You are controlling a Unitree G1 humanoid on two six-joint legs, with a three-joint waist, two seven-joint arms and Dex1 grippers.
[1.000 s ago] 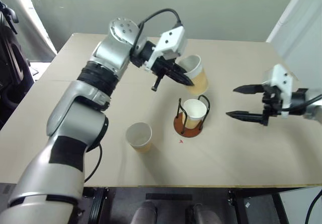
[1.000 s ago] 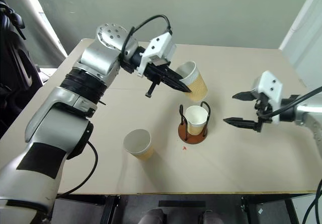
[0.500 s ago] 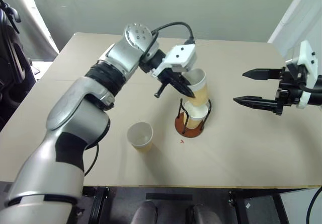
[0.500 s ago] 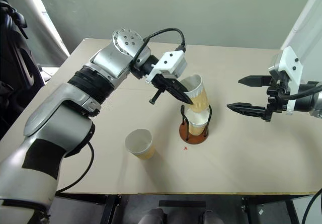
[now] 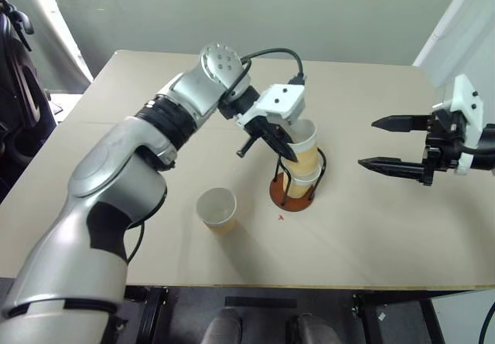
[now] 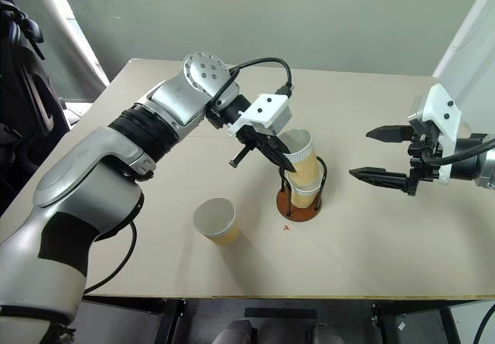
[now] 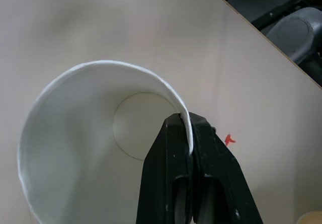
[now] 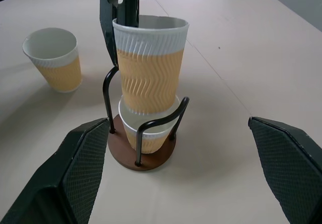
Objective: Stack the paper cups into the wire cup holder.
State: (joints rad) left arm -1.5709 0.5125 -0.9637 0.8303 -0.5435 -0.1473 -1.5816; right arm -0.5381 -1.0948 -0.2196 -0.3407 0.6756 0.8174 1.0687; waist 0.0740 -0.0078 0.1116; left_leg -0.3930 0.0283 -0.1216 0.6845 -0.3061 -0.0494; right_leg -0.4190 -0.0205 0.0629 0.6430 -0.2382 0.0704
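Presently the left end effector (image 6: pixel 285 164) is clamped on a light, crushable paper cup's (image 8: pixel 150 65) rim, nested partway into the wire cup holder (image 8: pixel 143 153); right end effector (image 6: pixel 380 154) apart. Rim grip judged best.

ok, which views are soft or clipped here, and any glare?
Right wrist view: cups sharp, its own fingers soft and cropped at the edges. Left wrist view: held cup cut off, table behind blurred. Left eye view: even light, no glare, soft shadow beside the loose cup.
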